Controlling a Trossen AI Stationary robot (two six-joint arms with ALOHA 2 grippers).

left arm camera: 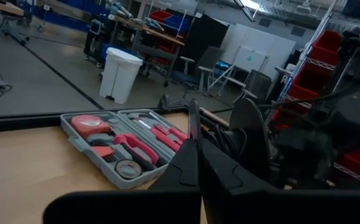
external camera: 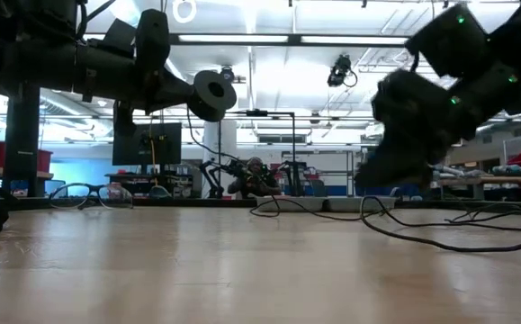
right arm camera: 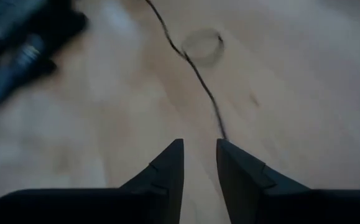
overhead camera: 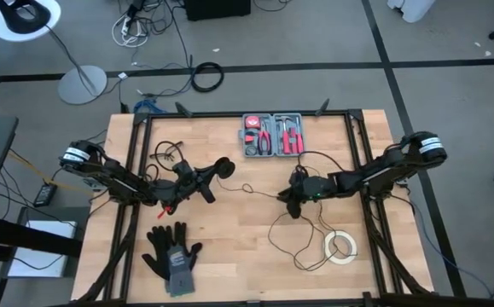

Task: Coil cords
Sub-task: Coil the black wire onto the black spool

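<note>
Cord [overhead camera: 302,230], thin and black, is looped loosely across the wooden table [overhead camera: 238,256], its round disc end [overhead camera: 226,167] raised at the left gripper [overhead camera: 215,173], whose fingers are pressed together. Right gripper [right arm camera: 199,163] is held parted just above the cord.

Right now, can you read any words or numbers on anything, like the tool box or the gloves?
No text can be read anywhere.
Tool case: any markings too small to read.
Tape measure in it: label blurred.
Gloves: no readable print.
Tape roll: plain, nothing written.
</note>
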